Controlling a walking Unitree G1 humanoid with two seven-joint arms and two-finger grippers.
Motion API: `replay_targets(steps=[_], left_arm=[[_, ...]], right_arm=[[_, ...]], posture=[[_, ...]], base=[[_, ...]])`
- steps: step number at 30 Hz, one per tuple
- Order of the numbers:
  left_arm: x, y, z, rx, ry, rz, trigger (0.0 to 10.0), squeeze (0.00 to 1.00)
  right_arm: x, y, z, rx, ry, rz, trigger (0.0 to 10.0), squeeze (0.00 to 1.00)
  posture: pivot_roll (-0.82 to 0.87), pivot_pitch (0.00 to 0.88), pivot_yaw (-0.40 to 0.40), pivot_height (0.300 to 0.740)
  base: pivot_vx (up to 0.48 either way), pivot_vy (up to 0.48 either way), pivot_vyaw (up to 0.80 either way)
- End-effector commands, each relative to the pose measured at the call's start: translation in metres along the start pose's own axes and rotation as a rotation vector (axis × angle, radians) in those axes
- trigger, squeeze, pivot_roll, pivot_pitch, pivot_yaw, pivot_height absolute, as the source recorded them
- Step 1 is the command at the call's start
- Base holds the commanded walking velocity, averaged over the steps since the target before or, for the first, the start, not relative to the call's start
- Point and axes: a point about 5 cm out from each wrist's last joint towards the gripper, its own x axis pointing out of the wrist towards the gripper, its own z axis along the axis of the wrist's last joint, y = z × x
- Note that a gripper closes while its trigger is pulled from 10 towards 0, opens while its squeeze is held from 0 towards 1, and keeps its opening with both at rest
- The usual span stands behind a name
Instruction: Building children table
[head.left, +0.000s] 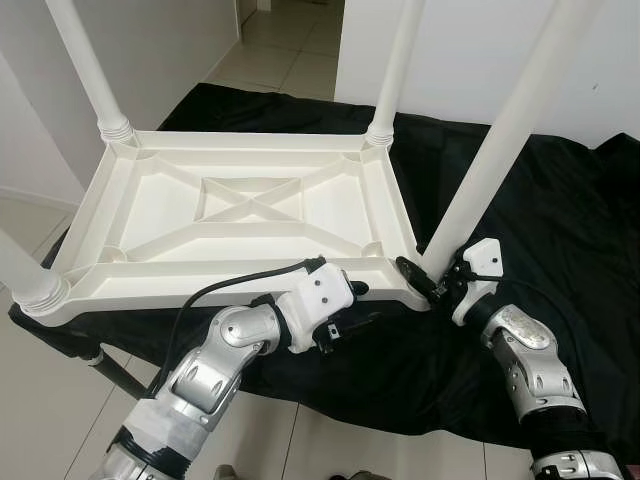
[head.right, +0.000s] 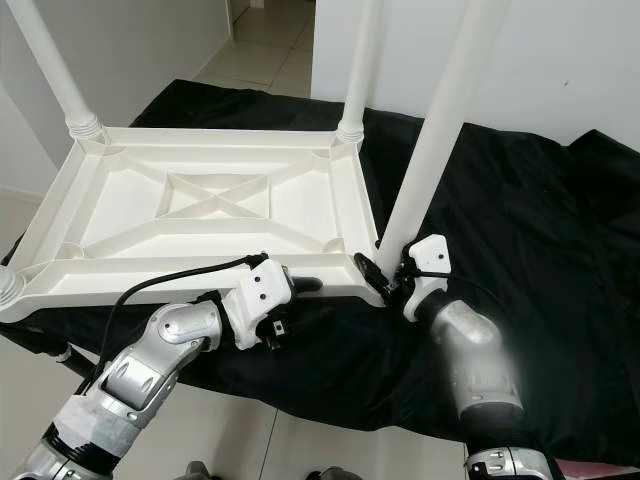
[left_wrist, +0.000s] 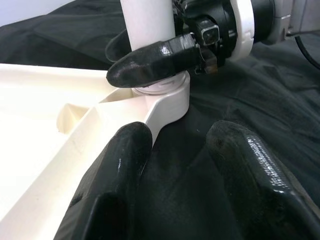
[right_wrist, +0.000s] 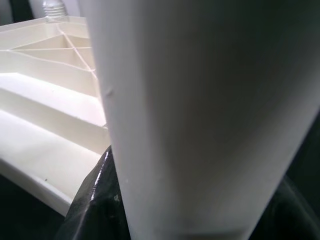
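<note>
White plastic table top (head.left: 240, 205) lies upside down on a black cloth (head.left: 560, 220), legs up. Our right gripper (head.left: 428, 280) clasps the near-right leg (head.left: 500, 140) at its socket; our left gripper (head.left: 352, 290), fingers (left_wrist: 125, 165) parted and holding nothing, rests at the near rim.

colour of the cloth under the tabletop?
Black cloth; clearest in the left eye view.

one upturned white tabletop (head.left: 240, 205); four white legs (head.left: 505, 140) standing in its corners, far-left, far-right, near-left, near-right; one black cloth (head.left: 560, 230) underneath; two grippers, left gripper (head.left: 355, 290), right gripper (head.left: 425, 280)
</note>
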Motion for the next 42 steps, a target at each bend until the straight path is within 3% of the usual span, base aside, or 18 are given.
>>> replay_targets(steps=[1, 10, 15, 17, 24, 28, 34, 35, 42], left_arm=[[0.001, 0.001, -0.002, 0.014, 0.007, 0.019, 10.0, 0.0], [0.0, 0.002, -0.003, 0.009, 0.005, 0.026, 10.0, 0.0], [0.0, 0.002, -0.003, 0.007, 0.005, 0.027, 10.0, 0.0], [0.0, 0.001, -0.005, 0.003, 0.009, 0.022, 10.0, 0.0], [0.0, -0.001, -0.005, 0.0, 0.008, 0.02, 10.0, 0.0], [0.0, -0.002, -0.005, -0.004, 0.007, 0.027, 10.0, 0.0], [-0.002, -0.002, -0.006, -0.011, 0.009, 0.046, 10.0, 0.0], [-0.003, -0.002, -0.007, -0.012, 0.01, 0.05, 10.0, 0.0], [-0.005, 0.0, -0.009, -0.011, 0.017, 0.064, 10.0, 0.0]], right_arm=[[-0.001, 0.004, -0.006, 0.02, 0.031, -0.055, 10.0, 0.0], [-0.002, 0.009, -0.005, 0.03, 0.019, -0.246, 10.0, 0.0], [-0.003, 0.013, -0.004, 0.044, 0.01, -0.283, 10.0, 0.0], [-0.006, 0.02, -0.009, 0.086, 0.033, -0.513, 10.0, 0.0], [-0.008, 0.022, -0.012, 0.106, 0.046, -0.637, 10.0, 0.0], [-0.005, 0.027, -0.012, 0.127, 0.053, -0.785, 10.0, 0.0], [0.004, 0.038, -0.003, 0.2, -0.027, -0.77, 10.0, 0.0], [0.005, 0.041, 0.002, 0.204, -0.057, -0.748, 10.0, 1.0], [-0.001, 0.039, 0.007, 0.186, -0.1, -0.728, 10.0, 1.0]], posture=[[0.0, 0.085, -0.036, 0.74], [-0.01, 0.089, -0.038, 0.74], [-0.01, 0.091, -0.037, 0.74], [-0.01, 0.094, -0.039, 0.74], [-0.01, 0.096, -0.042, 0.74], [0.01, 0.097, -0.054, 0.74], [0.01, 0.095, -0.064, 0.74], [0.01, 0.094, -0.066, 0.74], [0.01, 0.094, -0.068, 0.74]], base=[[0.0, 0.0, 0.0], [0.0, 0.0, 0.0], [0.0, 0.0, 0.0], [0.0, 0.0, 0.0], [0.0, 0.0, 0.0], [0.0, 0.0, 0.0], [0.0, 0.0, 0.0], [0.0, 0.0, 0.0], [0.0, 0.0, 0.0]])
